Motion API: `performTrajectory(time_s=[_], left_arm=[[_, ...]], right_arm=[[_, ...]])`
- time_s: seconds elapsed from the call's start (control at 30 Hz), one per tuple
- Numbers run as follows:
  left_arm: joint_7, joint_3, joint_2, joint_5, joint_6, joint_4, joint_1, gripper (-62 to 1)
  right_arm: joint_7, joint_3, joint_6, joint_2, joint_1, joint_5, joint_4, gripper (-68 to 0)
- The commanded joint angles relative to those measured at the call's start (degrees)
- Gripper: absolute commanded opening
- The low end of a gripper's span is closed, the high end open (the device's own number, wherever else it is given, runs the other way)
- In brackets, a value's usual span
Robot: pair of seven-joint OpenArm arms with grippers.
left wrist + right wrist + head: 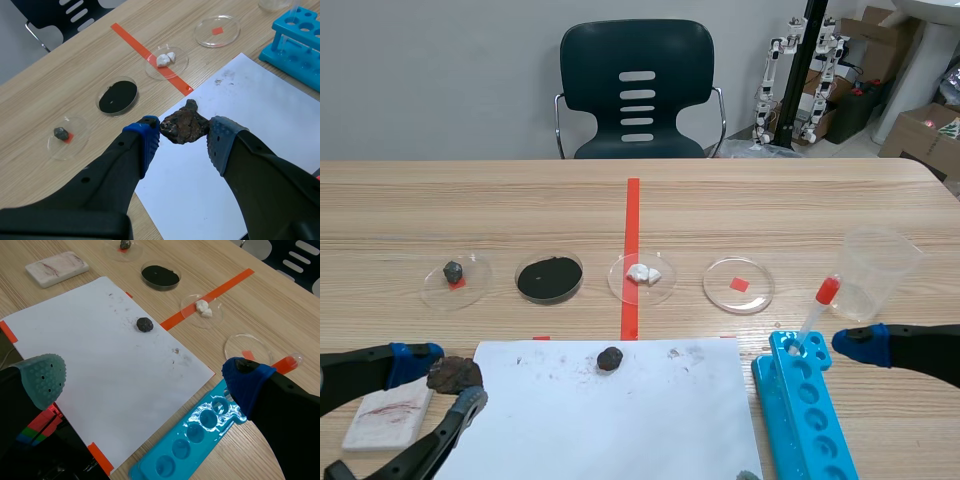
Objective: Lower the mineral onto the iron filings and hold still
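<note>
Low at the near left of the table (800, 200), left gripper (184, 135) is clamped on the mineral (182, 126), a rough brown-black lump pinched between the blue pad and the grey-green pad, held up off the surface. Mineral sits over the near-left corner area of the white paper sheet (620, 430), well apart from the iron filings dish (549, 278), which is farther out on the table, left of the red tape line. Filings are a black disc filling that dish. Same row: dish with grey stone (453, 271) on the far left, dish with white lumps (642, 273) on the tape line, empty dish (739, 285) over a red square mark, then a clear plastic cup (880, 270). Small dark stone (610, 359) lies on the paper near its far edge. White block (388, 417) with reddish streaks is just beside the left arm, off the paper. Right gripper (144, 377) has its fingers spread wide with nothing between them, low at the near right beside the blue tube rack (805, 405). Red-capped tube (817, 315) stands tilted in the rack's far hole. Dark chair (637, 90) stands behind the table.
</note>
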Motion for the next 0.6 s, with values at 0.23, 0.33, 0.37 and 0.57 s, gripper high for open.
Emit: performTrajectory(time_s=[0.23, 0.33, 0.37, 0.57], left_arm=[[-1.05, 0.31, 0.31, -1.88, 0.33, 0.57, -0.02, -50.9], [-1.05, 0.31, 0.31, -1.86, 0.33, 0.57, -0.02, -50.9], [-1.05, 0.31, 0.31, -1.86, 0.33, 0.57, -0.02, -50.9], [-1.03, 0.31, 0.31, -1.86, 0.31, 0.57, -0.02, -50.9]], right_arm=[[1.01, 0.39, -0.02, 0.26, 0.17, 0.59, 0.48, 0.4], [1.01, 0.39, -0.02, 0.26, 0.17, 0.59, 0.48, 0.4], [1.01, 0.39, -0.02, 0.26, 0.17, 0.59, 0.48, 0.4], [1.01, 0.39, -0.02, 0.26, 0.17, 0.59, 0.48, 0.4]])
